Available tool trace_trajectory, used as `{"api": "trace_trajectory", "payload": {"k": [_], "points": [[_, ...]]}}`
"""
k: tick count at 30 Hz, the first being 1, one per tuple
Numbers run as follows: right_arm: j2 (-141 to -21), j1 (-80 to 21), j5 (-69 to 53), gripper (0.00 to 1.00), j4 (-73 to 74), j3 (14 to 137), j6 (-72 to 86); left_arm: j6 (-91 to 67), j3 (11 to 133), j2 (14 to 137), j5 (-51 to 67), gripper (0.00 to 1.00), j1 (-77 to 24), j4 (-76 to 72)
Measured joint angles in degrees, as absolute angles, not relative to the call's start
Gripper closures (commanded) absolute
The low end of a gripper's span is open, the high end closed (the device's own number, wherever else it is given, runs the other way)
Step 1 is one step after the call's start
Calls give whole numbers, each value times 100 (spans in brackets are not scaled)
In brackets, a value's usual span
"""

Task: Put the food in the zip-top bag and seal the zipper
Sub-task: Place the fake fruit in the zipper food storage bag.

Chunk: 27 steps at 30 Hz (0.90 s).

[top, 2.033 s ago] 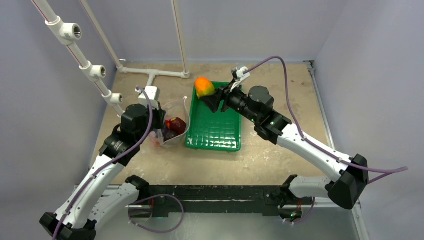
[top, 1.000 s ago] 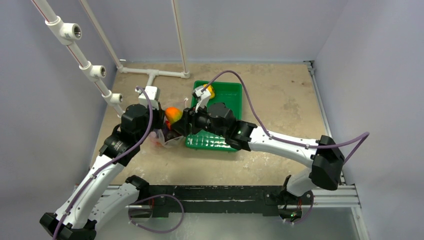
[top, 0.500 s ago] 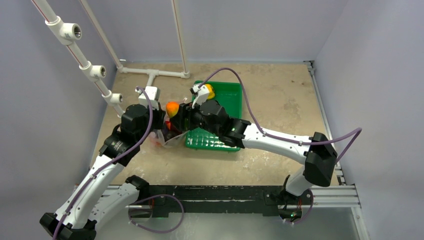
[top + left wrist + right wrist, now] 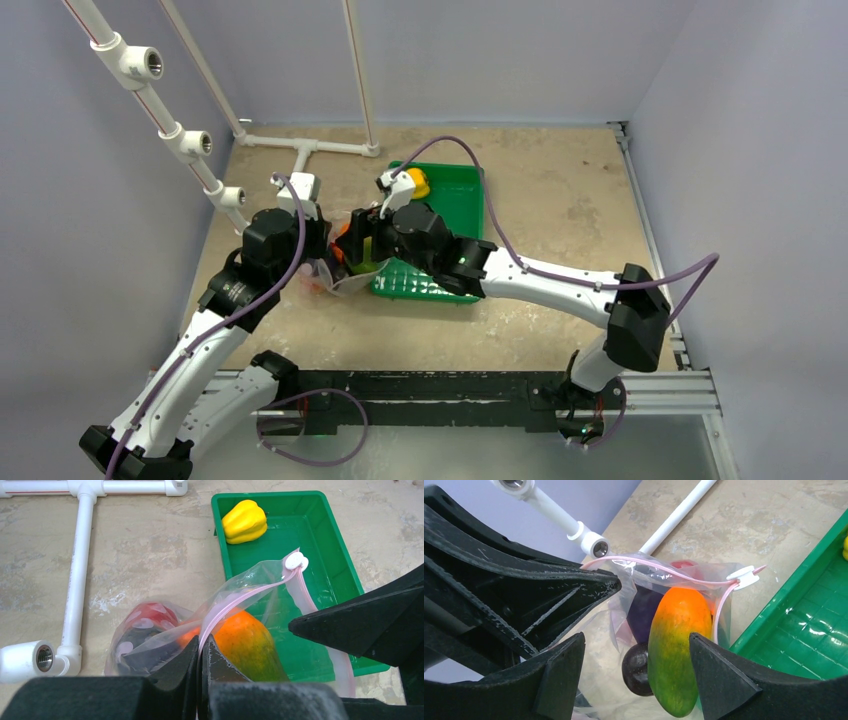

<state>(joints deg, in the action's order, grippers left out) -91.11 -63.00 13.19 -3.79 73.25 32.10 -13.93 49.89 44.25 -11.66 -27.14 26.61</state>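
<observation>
The left jaws are pinched tight on the pink zipper (image 4: 235, 601) along one lip of the zip-top bag (image 4: 250, 580), lifting that lip, and the mouth stands open. The right jaws are spread wide at the bag's mouth, one on either side of the green-orange mango (image 4: 679, 650). In the right wrist view a plain gap shows between the mango and the jaw on the left; whether the other jaw touches it cannot be told. The mango stands on end in the mouth, orange end up and green end down, with the zipper strip looping over its top. Behind it in the bag is the purple eggplant (image 4: 644, 610), and a dark red piece (image 4: 636, 667) sits low, just beside the mango. The red tomato (image 4: 149, 620) shows through the plastic further in. The white slider (image 4: 295, 561) sits at the end of the zipper, on the corner of the bag that reaches over the green tray (image 4: 330, 535). The bag rests on the desk (image 4: 150, 550) just beside the tray's left wall. The yellow pepper (image 4: 245, 522) lies alone in the tray's far left corner, well apart from the bag. A white pipe (image 4: 80, 575) lies on the desk to the left of the bag
</observation>
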Motion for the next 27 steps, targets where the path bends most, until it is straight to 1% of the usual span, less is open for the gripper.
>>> {"api": "trace_trajectory", "payload": {"k": [8, 13, 19, 24, 27], "points": [[-8525, -6307, 1743, 22, -301, 7325, 3236, -1393, 4989, 4429, -1166, 100, -2714, 2661], [-8040, -6307, 2176, 19, -174, 7328, 3234, -1396, 4989, 4429, -1166, 100, -2714, 2663], [-7937, -6233, 2779, 18, 220, 7352, 3146, -1396, 4989, 4429, -1166, 100, -2714, 2663], [-7937, -5791, 2884, 16, 432, 7352, 2961, -1396, 4989, 4431, -1166, 100, -2714, 2661], [-7937, -5393, 2858, 10, 432, 7352, 2829, -1396, 4989, 4436, -1166, 100, -2714, 2661]]}}
